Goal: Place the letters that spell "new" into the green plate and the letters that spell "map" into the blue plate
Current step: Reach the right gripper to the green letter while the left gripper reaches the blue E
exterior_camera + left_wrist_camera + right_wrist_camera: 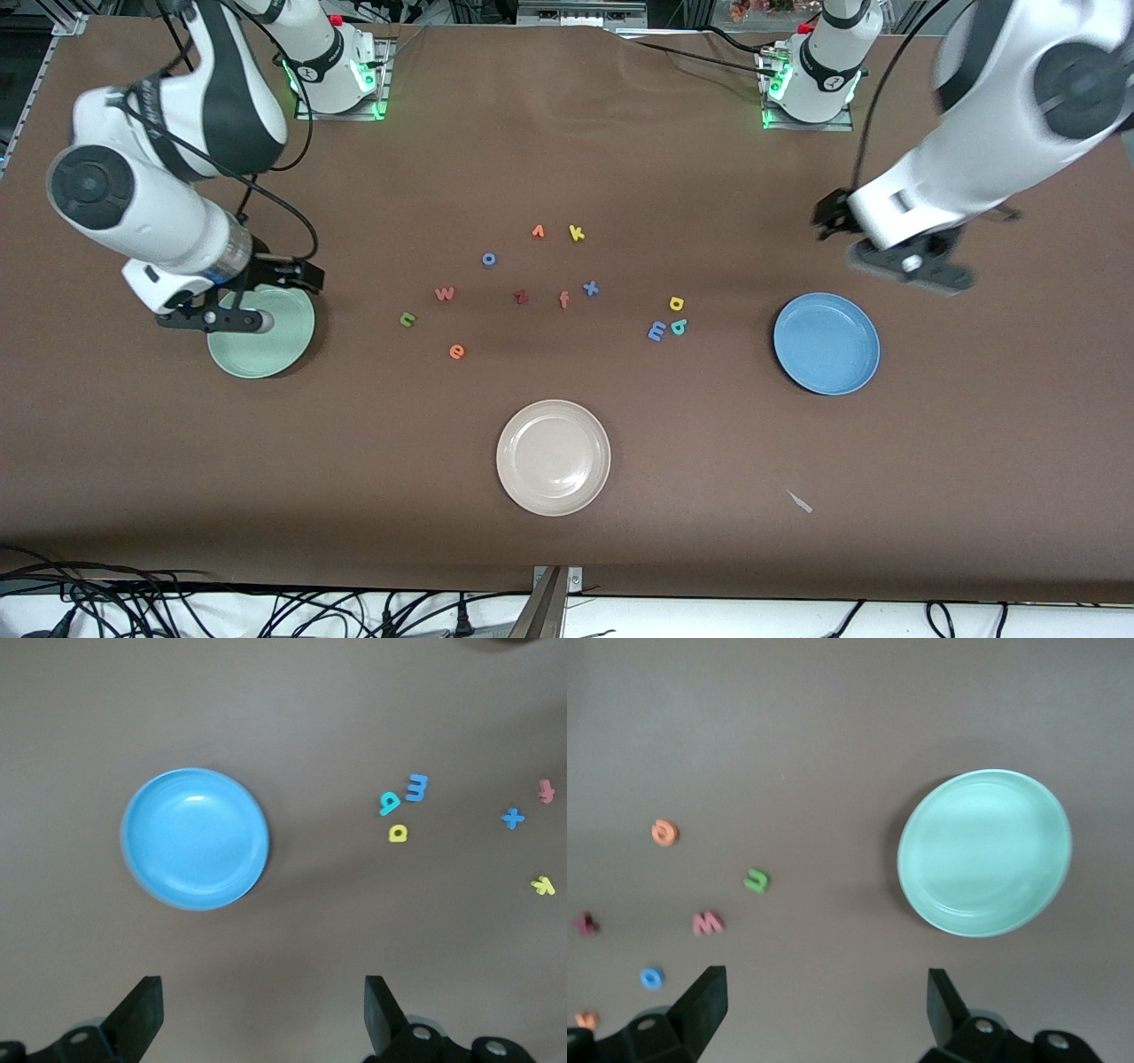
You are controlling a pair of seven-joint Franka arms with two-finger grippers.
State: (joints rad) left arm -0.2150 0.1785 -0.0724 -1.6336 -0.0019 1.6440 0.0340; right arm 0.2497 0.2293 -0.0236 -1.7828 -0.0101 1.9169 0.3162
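Both grippers empty, jaws spread wide: right gripper (217, 319) over the green plate (275, 354), left gripper (912, 266) over bare table just by the blue plate (827, 344). n (407, 320), w (445, 293), e (456, 352) lie loose between the green plate and the table middle; m (656, 330), p (678, 326), a (676, 304) are clustered near the blue plate, m and p nearly touching. The letters look like thin, light, squashy foam, so pinch each across its outer edges straight from above, and take a first to avoid dragging its neighbours.

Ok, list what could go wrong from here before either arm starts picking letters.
1. The m and p lie nearly touching, with the a close by, so the left gripper may grab or knock two.
2. Decoys sit near: the z and f could be mistaken for the w.
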